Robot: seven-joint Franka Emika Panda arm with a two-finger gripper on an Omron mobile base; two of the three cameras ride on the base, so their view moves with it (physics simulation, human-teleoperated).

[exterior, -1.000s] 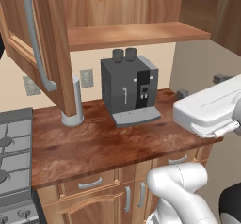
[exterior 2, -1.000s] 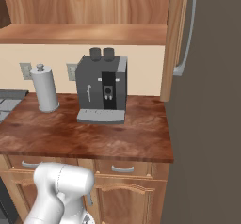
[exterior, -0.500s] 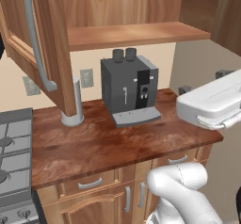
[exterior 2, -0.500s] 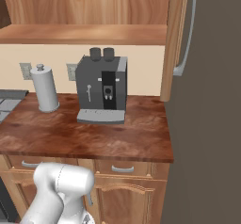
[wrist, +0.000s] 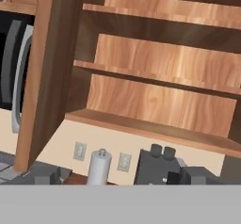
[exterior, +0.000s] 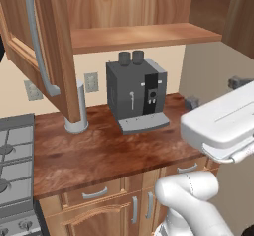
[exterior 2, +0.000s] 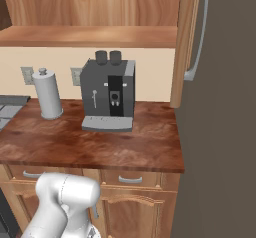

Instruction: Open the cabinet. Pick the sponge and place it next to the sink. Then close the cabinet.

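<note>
Both doors of the brown wall cabinet (exterior: 134,34) stand open: the left door (exterior: 42,46) with its long grey handle (exterior: 37,41), and the right door (exterior 2: 187,42). In the hand view the cabinet's wooden shelves (wrist: 155,79) look bare, and I see no sponge on them. The sink is out of view. My gripper (wrist: 121,175) is open and holds nothing, with its dark fingertips (wrist: 44,173) wide apart. It hangs well back from the cabinet, at the right of the left base view (exterior: 214,92), behind my white forearm (exterior: 223,123).
A dark grey coffee machine (exterior: 136,93) stands on the wooden counter (exterior: 99,155) under the cabinet. A white paper-towel roll (exterior 2: 47,94) is to its left, and a stove (exterior: 12,150) sits at the far left. A tall grey-brown panel (exterior 2: 225,132) bounds the counter's right end.
My white forearm and the dark fingers behind it have drifted down and slightly left in the left base view. The doors and counter items are unmoved.
</note>
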